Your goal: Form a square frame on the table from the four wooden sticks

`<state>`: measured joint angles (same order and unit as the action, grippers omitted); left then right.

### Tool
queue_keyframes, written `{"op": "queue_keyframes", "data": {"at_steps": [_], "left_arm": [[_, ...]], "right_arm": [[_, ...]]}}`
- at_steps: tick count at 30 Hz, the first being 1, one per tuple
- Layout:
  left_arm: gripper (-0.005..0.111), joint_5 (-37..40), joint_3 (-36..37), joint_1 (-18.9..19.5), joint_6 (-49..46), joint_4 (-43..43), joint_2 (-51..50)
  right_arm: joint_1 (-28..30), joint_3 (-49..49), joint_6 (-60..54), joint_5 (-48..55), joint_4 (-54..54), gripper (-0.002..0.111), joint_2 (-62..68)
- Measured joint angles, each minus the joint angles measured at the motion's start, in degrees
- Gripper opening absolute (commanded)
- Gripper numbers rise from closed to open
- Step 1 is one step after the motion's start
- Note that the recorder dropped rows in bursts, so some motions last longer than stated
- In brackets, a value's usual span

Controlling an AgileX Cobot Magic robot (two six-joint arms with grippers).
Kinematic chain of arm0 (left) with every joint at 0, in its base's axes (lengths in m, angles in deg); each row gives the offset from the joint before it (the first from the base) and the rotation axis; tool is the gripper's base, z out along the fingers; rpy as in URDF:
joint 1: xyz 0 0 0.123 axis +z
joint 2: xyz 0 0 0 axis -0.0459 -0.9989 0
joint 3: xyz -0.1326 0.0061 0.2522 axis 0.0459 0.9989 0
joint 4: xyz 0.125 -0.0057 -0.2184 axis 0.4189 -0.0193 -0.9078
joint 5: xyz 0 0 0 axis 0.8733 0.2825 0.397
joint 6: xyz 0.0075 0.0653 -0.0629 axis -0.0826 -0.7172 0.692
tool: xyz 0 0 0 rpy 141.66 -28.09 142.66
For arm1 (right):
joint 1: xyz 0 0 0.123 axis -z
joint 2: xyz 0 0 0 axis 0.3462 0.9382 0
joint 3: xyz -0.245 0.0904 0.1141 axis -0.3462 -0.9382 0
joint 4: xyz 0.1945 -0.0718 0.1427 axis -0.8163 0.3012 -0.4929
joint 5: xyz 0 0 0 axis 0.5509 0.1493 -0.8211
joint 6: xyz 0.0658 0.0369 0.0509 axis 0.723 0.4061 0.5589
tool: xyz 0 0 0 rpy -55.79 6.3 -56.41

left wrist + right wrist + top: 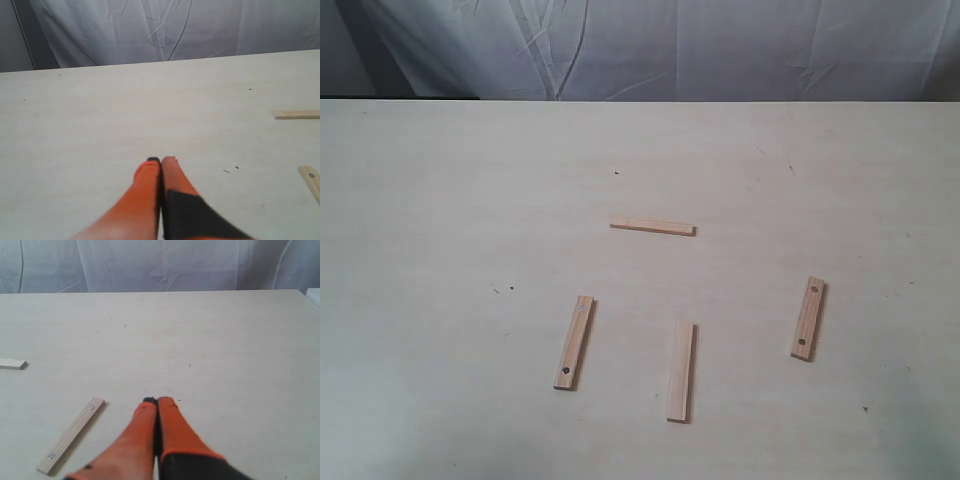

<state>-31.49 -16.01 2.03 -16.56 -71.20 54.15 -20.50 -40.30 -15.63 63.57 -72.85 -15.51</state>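
Observation:
Four pale wooden sticks lie apart on the table (440, 200). One (652, 227) lies crosswise at the middle. A second (574, 342) with a dark hole lies lengthwise at the lower left, a third (681, 371) beside it at the lower middle, and a fourth (808, 318) with two holes at the right. No square frame exists. Neither arm shows in the exterior view. My left gripper (161, 161) is shut and empty, two stick ends (296, 114) (311, 180) off to its side. My right gripper (158, 401) is shut and empty beside the two-holed stick (70, 434).
A creased white cloth (650, 45) hangs behind the table's far edge. A few tiny dark specks (504, 290) mark the tabletop. Another stick end (12, 364) shows at the border of the right wrist view.

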Motion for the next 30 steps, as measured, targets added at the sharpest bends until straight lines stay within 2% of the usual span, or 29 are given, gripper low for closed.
{"op": "queue_keyframes", "data": {"at_steps": [15, 26, 30], "left_arm": [[0.000, -1.0, 0.0, 0.0, 0.0, 0.0, 0.0], [0.000, -19.9, 0.1, 0.0, 0.0, 0.3, 0.0], [0.000, -24.4, 0.1, 0.0, 0.0, 0.3, 0.0]], "right_arm": [[0.0, 0.0, 0.0, 0.0, 0.0, 0.000, 0.0], [0.0, 0.0, 0.0, 0.0, 0.0, 0.000, 0.0], [0.0, 0.0, 0.0, 0.0, 0.0, 0.000, 0.0]]}}
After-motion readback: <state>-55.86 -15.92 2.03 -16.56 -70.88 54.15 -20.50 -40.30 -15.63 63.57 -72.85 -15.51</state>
